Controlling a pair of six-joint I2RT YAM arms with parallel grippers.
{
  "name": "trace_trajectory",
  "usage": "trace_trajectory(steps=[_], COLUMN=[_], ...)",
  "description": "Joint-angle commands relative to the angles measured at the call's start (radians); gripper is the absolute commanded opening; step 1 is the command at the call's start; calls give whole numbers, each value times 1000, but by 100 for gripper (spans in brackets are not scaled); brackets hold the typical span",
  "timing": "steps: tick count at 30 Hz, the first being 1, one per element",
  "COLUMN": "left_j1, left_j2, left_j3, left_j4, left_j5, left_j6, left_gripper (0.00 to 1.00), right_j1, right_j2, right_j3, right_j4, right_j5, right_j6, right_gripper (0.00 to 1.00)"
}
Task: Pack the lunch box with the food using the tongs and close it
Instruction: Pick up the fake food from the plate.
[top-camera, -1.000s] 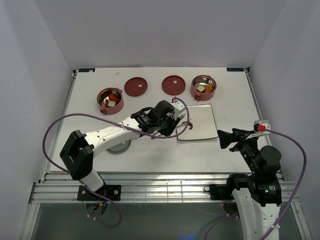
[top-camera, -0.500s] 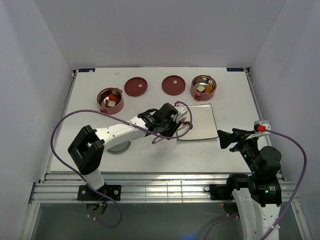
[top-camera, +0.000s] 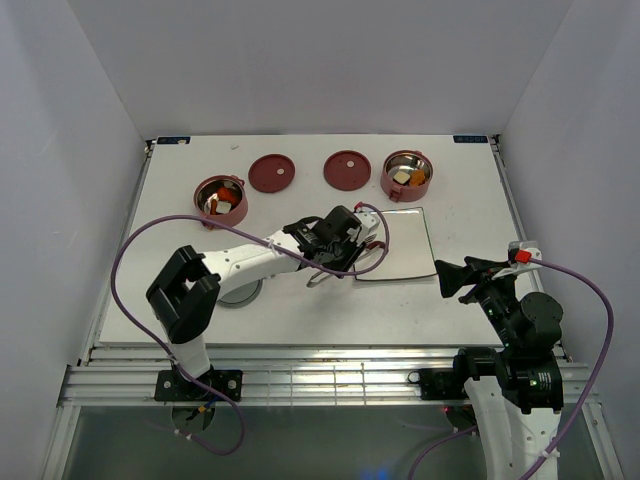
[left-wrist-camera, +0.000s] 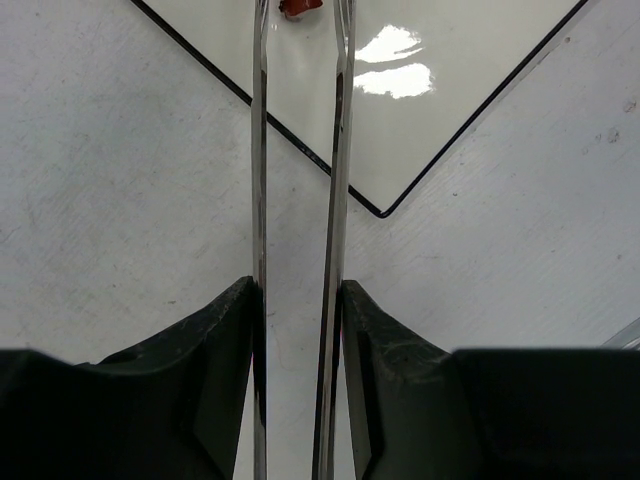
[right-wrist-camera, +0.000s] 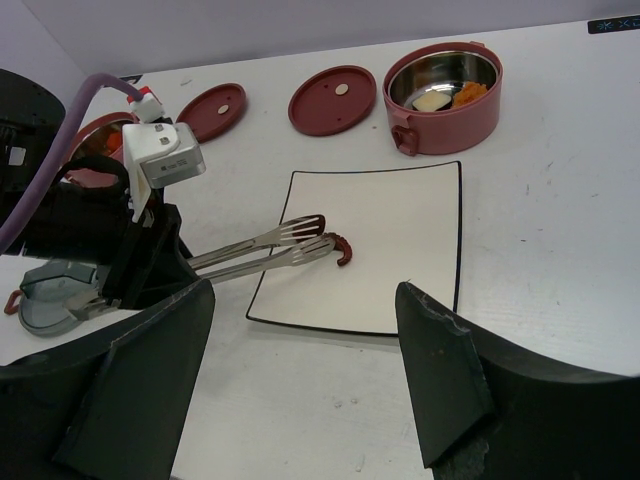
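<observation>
1. Standing by the robot, I am looking at a white table that is sitting inside plain pale walls. A metal rail is running along its near edge.
2. The left claw is squeezing the tongs, with a black finger pressing on each thin silver arm.
3. The tongs are reaching over the near left part of the white square plate, which is lying flat in the middle of the table.
4. A dark-red sausage is lying on the plate, right at the tong tips. I cannot tell if they are touching it.
5. The right claw is hanging wide open with nothing in it, over the near right side of the table.
6. The left bowl and the right bowl are sitting open at the back, each holding small bits of food.
7. The left lid and the right lid are lying flat between the bowls.
8. The grey cover is sitting near the front left, partly hiding under the left arm.
</observation>
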Motion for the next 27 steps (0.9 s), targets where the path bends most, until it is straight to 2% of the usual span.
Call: trace_trajectory(steps=[1,5,9,13,16,21,27], left_j1=[-5,-5,-5,-5,-5,-5,-5], left_j2=[-20,-20,-15,-34,-48,-45,67], left_j3=[43,50,71,82,108,232,442], left_j4=[2,-10,-38,-41,-43,-43,-21], left_j5=[-28,-17,-5,11,6,-35,-112], left_j6=[5,-3,-14,-21,-27,-35,-11], left_gripper=[48,47,42,31,26,21,21], right_j1=[1,1,1,1,2,1,1], right_j2=[-7,-12,-13,-12,-12,-12,-4], right_j3=[7,7,7,7,7,2,5], right_j4=[29,27,27,27,27,30,29], right_j5=[-2,1,2,2,6,7,16], right_j6=[-8,-8,-8,-8,-8,-5,-3], right_gripper=[79,79,79,79,79,79,79])
